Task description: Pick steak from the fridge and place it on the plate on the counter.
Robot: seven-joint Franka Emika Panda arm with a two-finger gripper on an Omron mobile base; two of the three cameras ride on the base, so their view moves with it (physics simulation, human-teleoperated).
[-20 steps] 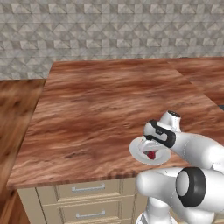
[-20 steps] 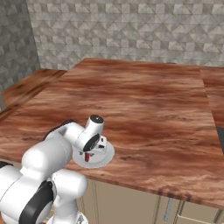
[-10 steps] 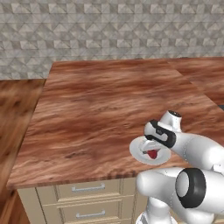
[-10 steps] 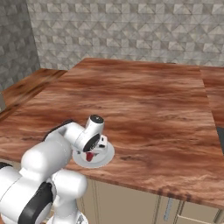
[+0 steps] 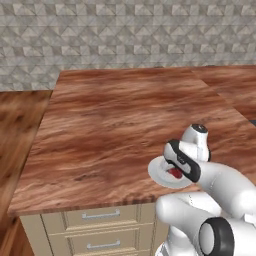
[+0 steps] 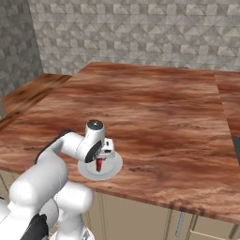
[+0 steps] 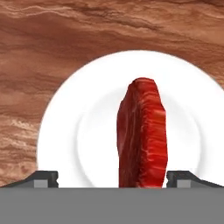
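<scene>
This is a kitchen, rendered rather than photographed. A broad reddish-brown wood-grain counter (image 5: 125, 125) runs across the scene, with beige drawers (image 5: 100, 216) bearing silver handles under its near edge. The far wall (image 5: 125, 35) is covered in grey stone-patterned tiles, like a backsplash, and it turns a corner at the far left in the right base view. A small white plate (image 7: 65, 131) with a piece of raw red steak (image 7: 142, 135) on it sits near the counter's near edge, which fits a place for preparing food.
</scene>
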